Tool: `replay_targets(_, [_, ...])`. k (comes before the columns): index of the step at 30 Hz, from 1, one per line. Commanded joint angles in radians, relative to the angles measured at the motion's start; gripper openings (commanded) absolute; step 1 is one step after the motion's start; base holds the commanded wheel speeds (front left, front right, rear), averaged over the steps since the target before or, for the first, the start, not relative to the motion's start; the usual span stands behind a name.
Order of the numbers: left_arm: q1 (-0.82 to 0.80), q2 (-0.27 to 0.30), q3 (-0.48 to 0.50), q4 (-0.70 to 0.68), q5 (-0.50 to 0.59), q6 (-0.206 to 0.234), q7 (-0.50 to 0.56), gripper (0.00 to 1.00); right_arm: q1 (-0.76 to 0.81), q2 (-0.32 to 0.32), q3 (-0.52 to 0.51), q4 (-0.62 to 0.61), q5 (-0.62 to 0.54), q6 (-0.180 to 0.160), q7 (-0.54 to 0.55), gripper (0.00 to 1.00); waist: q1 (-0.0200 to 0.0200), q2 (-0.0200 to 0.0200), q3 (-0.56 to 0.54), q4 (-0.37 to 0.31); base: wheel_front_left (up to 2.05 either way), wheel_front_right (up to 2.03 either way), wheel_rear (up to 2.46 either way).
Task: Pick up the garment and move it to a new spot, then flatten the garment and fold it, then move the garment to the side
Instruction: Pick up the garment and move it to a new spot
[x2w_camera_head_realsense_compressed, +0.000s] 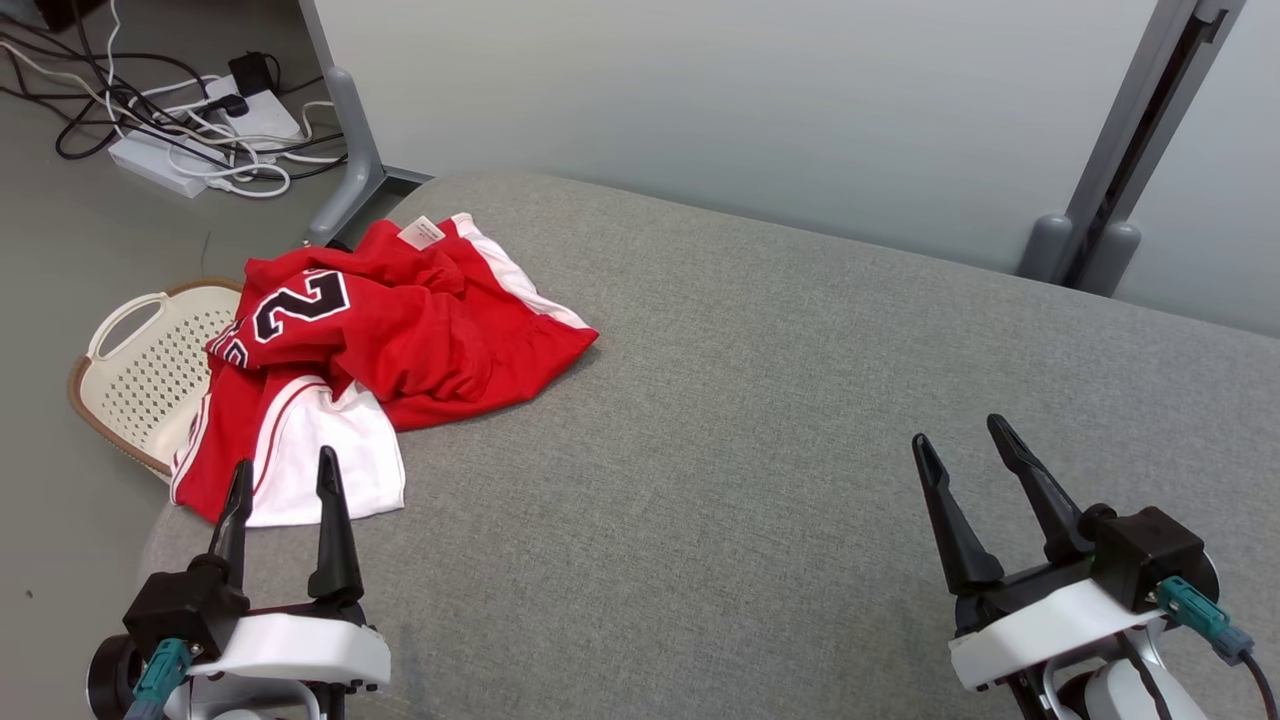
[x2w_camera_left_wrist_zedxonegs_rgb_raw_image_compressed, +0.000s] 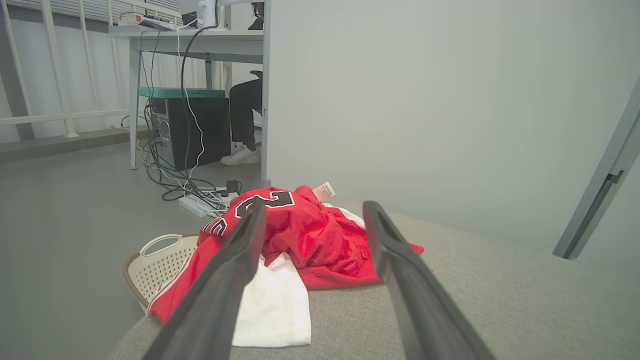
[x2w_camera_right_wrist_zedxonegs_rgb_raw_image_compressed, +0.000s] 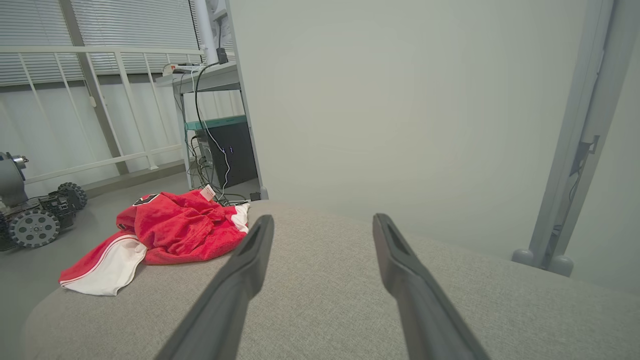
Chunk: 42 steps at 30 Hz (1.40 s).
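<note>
The garment (x2w_camera_head_realsense_compressed: 400, 340) is a crumpled red and white jersey with a black number, lying on the left end of the grey padded surface (x2w_camera_head_realsense_compressed: 760, 400), partly hanging over its left edge. My left gripper (x2w_camera_head_realsense_compressed: 283, 472) stands open just in front of the garment's white part, with nothing between its fingers. My right gripper (x2w_camera_head_realsense_compressed: 958, 432) is open over bare fabric at the lower right, far from the garment. In the left wrist view the garment (x2w_camera_left_wrist_zedxonegs_rgb_raw_image_compressed: 310, 240) lies right beyond the open left gripper (x2w_camera_left_wrist_zedxonegs_rgb_raw_image_compressed: 312, 212). In the right wrist view the garment (x2w_camera_right_wrist_zedxonegs_rgb_raw_image_compressed: 170, 230) sits to the left of the open right gripper (x2w_camera_right_wrist_zedxonegs_rgb_raw_image_compressed: 322, 220).
A cream perforated basket (x2w_camera_head_realsense_compressed: 150, 370) sits on the floor left of the padded surface. Power strips and tangled cables (x2w_camera_head_realsense_compressed: 200, 130) lie on the floor behind it. A grey partition wall (x2w_camera_head_realsense_compressed: 750, 100) with post feet runs along the far edge. A wheeled machine (x2w_camera_right_wrist_zedxonegs_rgb_raw_image_compressed: 30, 220) stands on the floor far left.
</note>
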Motion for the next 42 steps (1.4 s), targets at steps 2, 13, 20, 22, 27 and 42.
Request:
replay_targets(2, [0.007,0.002,0.006,-0.002,0.002,-0.001,-0.001,1.0,0.003,-0.006,-0.002,0.0,0.006,0.002,-0.003,1.0,0.0,0.0,0.001,0.0,0.0,0.0,0.0])
replay_targets(13, [-0.044,0.02,0.029,-0.003,-0.032,-0.019,0.011,1.0,-0.018,-0.012,-0.002,-0.011,0.011,0.002,-0.003,1.0,0.0,0.0,0.033,-0.029,0.0,0.0,0.0])
replay_targets(20, [-0.14,0.078,0.069,0.004,-0.073,-0.035,0.077,1.0,-0.041,-0.018,-0.005,-0.016,0.009,0.002,-0.003,1.0,0.0,0.0,0.066,-0.071,0.0,0.0,0.0])
replay_targets(22, [-0.173,0.104,0.083,0.015,-0.082,-0.037,0.102,1.0,-0.046,-0.02,-0.008,-0.016,0.009,0.002,-0.003,1.0,0.0,0.0,0.078,-0.086,0.0,0.0,0.0])
replay_targets(27, [-0.255,0.156,0.116,0.035,-0.107,-0.048,0.131,1.0,-0.065,-0.025,-0.008,-0.021,0.007,0.002,-0.003,1.0,0.0,0.0,0.104,-0.118,0.0,0.0,0.0])
replay_targets(42, [-0.55,0.349,0.224,0.34,-0.265,-0.092,0.413,1.0,-0.14,-0.055,-0.013,-0.052,-0.002,0.002,-0.003,1.0,0.0,0.0,0.259,-0.236,0.0,0.0,0.0])
